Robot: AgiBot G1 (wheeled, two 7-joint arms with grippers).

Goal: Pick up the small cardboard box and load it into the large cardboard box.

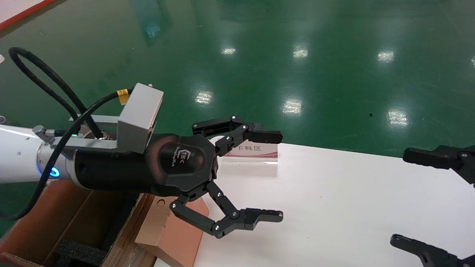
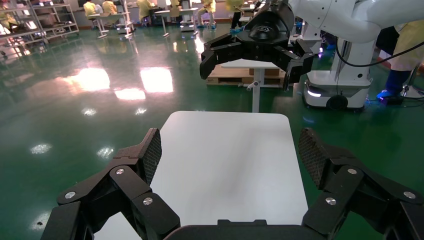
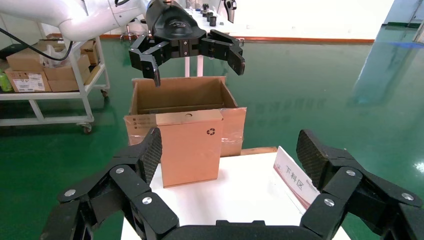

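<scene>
The small cardboard box (image 3: 190,150) stands upright at the left edge of the white table (image 3: 240,195), a recycling symbol on its face and a round hole in its top. Behind it, off the table, is the large cardboard box (image 3: 180,95), open at the top. In the head view the small cardboard box (image 1: 185,237) leans by the large cardboard box (image 1: 74,218), which holds black foam (image 1: 79,252). My left gripper (image 1: 272,176) hovers open above the table, empty. My right gripper (image 1: 408,200) is open and empty over the table's right side, facing the small box.
A clear sign stand with red-striped label (image 1: 252,154) sits at the table's far edge. Green floor surrounds the table (image 2: 230,165). A trolley with cartons (image 3: 45,75) stands on the floor beyond the large box.
</scene>
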